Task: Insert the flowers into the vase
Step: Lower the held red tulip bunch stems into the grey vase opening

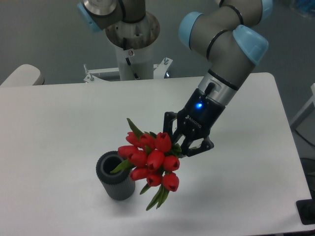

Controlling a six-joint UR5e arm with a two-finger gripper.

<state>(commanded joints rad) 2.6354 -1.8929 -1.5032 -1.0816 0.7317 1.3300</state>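
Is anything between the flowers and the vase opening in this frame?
Nothing visible. The gripper holds the flowers right beside the vase, a leaf overlapping its rim. The opening looks empty, and the table around it is bare.

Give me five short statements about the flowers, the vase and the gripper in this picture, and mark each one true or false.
1. The gripper holds the flowers. True.
2. The flowers already stand inside the vase. False: the bunch is beside the vase's opening, to its right, still in the gripper, with only a leaf reaching over the rim.
3. The vase stands upright on the white table. True.
4. The tulip buds are yellow. False: they are red, with green leaves.
5. The vase lies to the right of the gripper in the picture. False: it is to the left and lower.
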